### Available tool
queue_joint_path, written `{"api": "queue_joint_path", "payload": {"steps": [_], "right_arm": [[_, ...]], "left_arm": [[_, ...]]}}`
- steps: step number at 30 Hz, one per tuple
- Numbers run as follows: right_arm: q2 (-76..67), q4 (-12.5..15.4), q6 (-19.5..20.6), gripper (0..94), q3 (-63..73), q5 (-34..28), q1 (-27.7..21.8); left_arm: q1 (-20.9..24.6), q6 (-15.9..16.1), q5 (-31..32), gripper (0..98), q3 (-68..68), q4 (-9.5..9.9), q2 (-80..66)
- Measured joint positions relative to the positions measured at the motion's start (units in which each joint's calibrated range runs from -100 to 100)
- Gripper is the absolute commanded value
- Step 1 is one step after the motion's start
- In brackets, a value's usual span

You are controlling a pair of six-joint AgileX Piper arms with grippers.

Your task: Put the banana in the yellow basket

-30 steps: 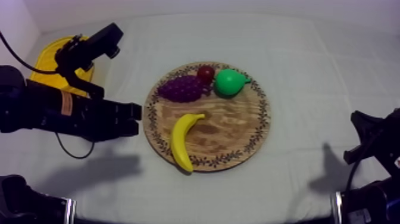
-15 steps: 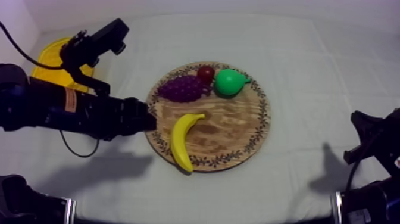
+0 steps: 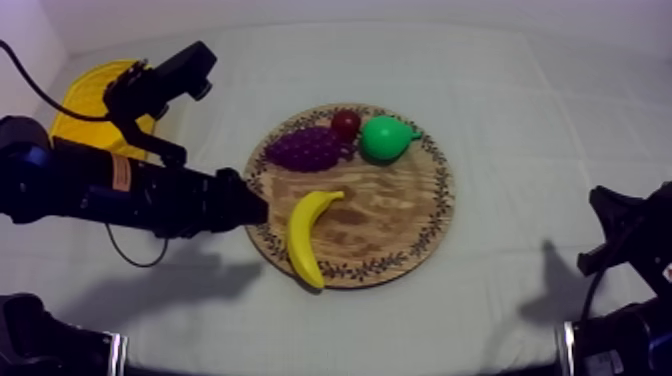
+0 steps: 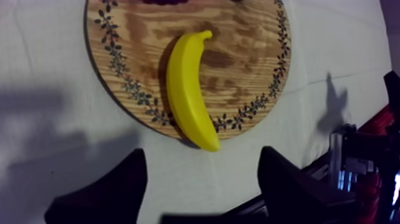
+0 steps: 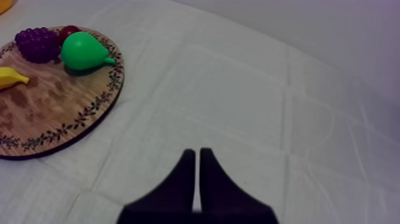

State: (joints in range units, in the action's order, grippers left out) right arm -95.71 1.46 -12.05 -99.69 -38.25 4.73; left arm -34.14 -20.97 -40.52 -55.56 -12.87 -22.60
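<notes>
Evidently readied for a grasp, my left gripper (image 4: 201, 162) hangs just off the wooden board's (image 4: 250, 53) rim, fingers spread wide and empty, facing the banana (image 4: 186, 89), which lies on the board with one end at that rim.

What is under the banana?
The banana lies on the wooden board, and one tip pokes past the rim over the cloth. The wood right beneath it is covered, so it cannot be seen.
</notes>
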Motion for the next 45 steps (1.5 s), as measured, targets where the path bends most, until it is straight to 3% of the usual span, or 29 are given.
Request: {"api": "queue_joint_path", "payload": {"steps": [15,23,26,35,45], "right_arm": [[0.0,0.0,-0.06,0.5,0.0,0.1,0.0],[0.0,0.0,-0.06,0.5,0.0,0.1,0.0],[0.0,0.0,-0.06,0.5,0.0,0.1,0.0],[0.0,0.0,-0.06,0.5,0.0,0.1,0.0],[0.0,0.0,-0.1,0.5,0.0,0.1,-0.04]], "left_arm": [[-0.37,2.1,3.1,66.2,0.82,-2.98,6.87],[0.91,8.38,4.91,65.9,2.83,-9.48,17.92],[1.01,10.62,3.78,65.6,5.68,-10.43,22.49],[1.23,11.42,-1.31,65.2,15.46,-9.78,34.63],[0.68,7.22,-8.47,63.3,24.74,-5.47,41.45]]}}
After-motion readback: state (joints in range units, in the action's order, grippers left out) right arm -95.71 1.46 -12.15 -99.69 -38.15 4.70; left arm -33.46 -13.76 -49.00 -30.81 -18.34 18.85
